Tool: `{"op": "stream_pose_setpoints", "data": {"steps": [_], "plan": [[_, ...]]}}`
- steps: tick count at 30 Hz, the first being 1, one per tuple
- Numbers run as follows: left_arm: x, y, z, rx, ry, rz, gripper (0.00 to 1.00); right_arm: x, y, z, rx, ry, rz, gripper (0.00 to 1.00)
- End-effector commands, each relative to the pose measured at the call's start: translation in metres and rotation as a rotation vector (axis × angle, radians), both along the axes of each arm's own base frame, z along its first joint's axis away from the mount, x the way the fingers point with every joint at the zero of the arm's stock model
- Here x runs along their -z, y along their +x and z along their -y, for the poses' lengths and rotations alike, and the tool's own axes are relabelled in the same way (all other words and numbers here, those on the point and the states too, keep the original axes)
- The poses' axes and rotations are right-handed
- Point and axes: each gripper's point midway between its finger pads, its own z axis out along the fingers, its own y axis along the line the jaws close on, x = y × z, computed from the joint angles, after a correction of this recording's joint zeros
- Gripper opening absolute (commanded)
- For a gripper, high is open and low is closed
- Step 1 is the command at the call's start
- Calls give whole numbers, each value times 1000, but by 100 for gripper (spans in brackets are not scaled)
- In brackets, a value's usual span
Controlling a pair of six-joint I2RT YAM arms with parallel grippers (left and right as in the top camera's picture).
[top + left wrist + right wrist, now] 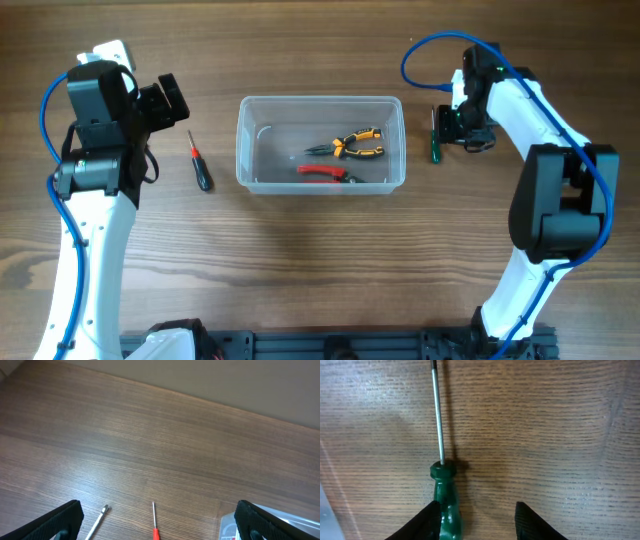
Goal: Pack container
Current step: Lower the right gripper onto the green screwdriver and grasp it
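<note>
Overhead: screwdriver [200, 167] left of container [241, 140]

No readable text, labels or numbers anywhere.

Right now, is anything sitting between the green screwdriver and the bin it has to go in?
Nothing visible. Only bare table lies between the green screwdriver and the right wall of the bin. The right claw is part open beside its handle. Two pliers lie inside the bin, but its left half is free.
</note>
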Motion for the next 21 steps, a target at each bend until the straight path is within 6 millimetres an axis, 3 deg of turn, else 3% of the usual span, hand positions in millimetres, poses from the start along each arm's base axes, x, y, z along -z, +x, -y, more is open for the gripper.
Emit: {"op": "stream_pose_setpoints", "data": {"steps": [1, 13, 21], "plan": [[-9, 2, -4, 1, 26, 15, 100, 10, -4, 1, -27, -15, -19, 47], [-9, 2, -4, 1, 26, 15, 100, 8, -5, -24, -103, 91, -14, 46], [-9, 2, -4, 1, 26, 15, 100, 18, -8, -28, -115, 68, -38, 42]]}}
